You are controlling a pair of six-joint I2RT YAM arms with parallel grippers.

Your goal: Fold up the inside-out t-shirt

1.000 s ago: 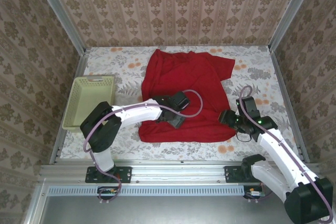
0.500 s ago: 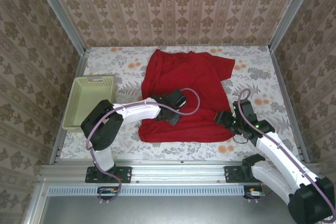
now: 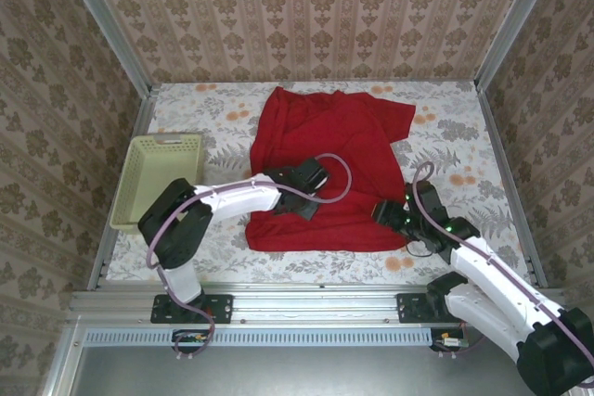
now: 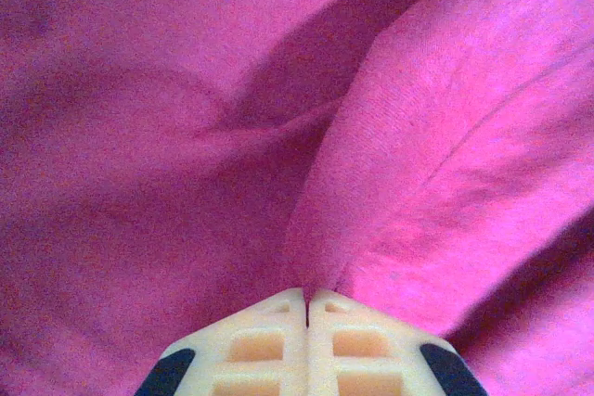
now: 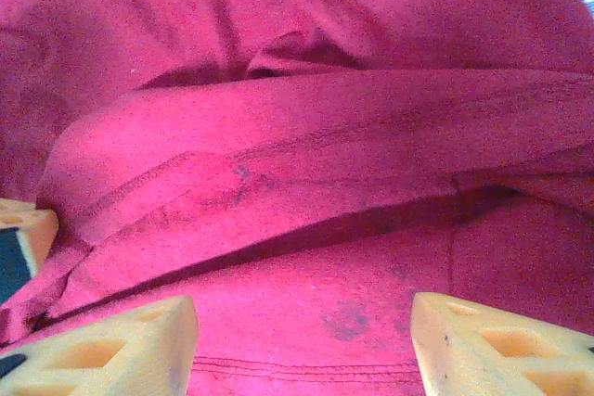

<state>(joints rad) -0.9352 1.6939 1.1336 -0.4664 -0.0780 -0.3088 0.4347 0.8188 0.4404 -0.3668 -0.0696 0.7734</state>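
Jaws clamped on a fold of the red t-shirt (image 3: 327, 141), the left gripper (image 4: 307, 296) grips cloth; the right gripper (image 5: 302, 322) gapes wide above its hem.

You're looking at a table (image 3: 455, 127) covered in a pale floral cloth with orange blossoms. Wall panels (image 3: 316, 16) papered in beige damask stand along its left, far and right edges, joined by silver metal uprights (image 3: 102, 20). A metal rail (image 3: 306, 305) runs along the near edge. The light is soft and even.
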